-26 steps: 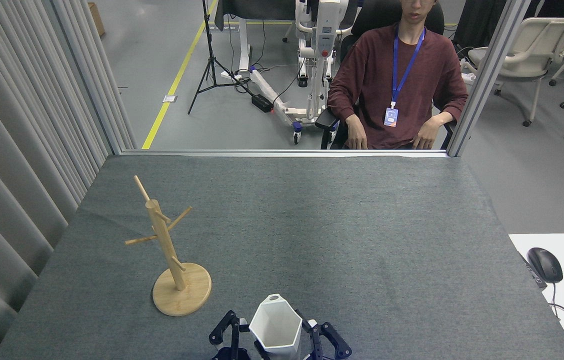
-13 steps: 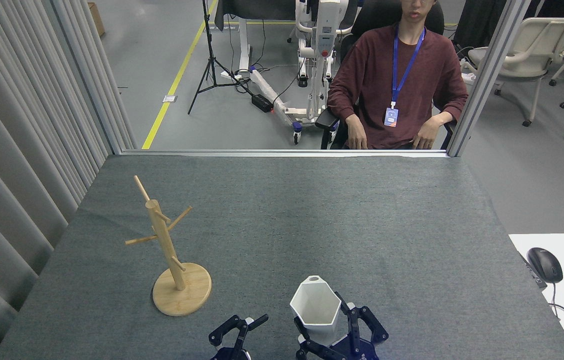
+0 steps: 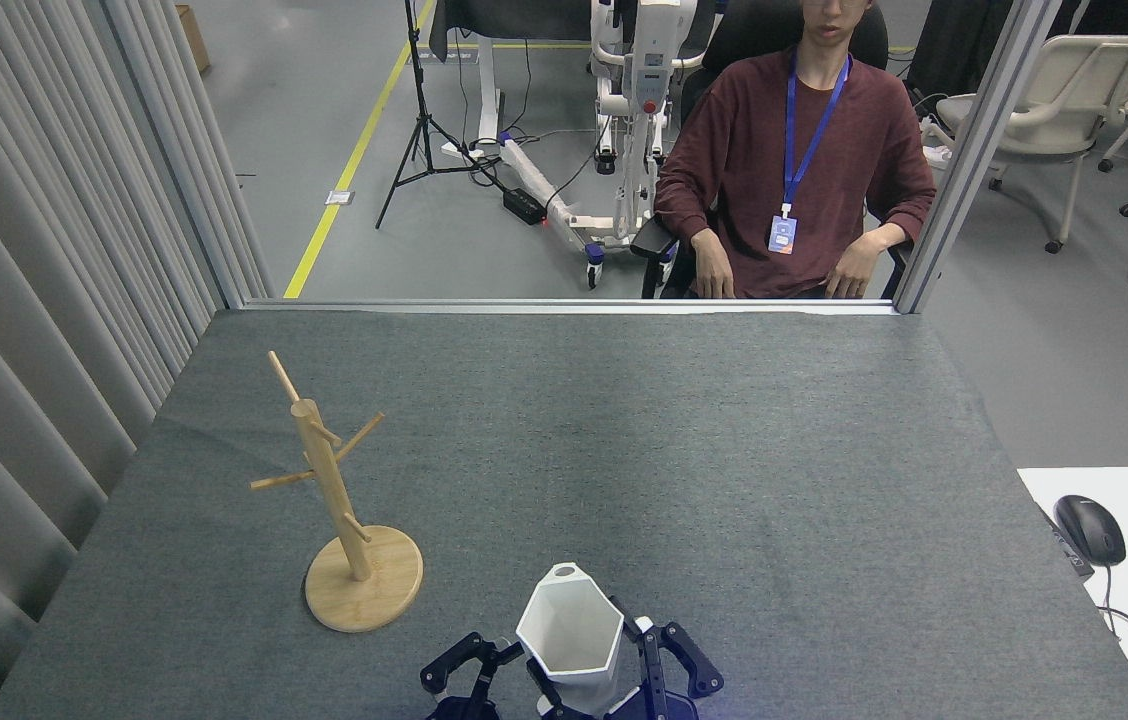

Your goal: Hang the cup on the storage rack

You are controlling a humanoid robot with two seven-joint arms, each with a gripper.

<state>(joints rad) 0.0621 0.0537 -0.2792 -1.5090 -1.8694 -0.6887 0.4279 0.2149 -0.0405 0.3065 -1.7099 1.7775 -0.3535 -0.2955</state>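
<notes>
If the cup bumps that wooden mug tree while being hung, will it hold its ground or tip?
The light wooden mug tree with a round disc base probably tips or slides fairly easily: its post is tall and thin, it appears to stand loose on the grey felt-covered table, and it already seems to lean slightly. The wide base should help somewhat, and the wood looks rigid.

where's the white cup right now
In the head view, bottom centre: the cup is gripped by the right end effector, right of the storage rack.
</notes>
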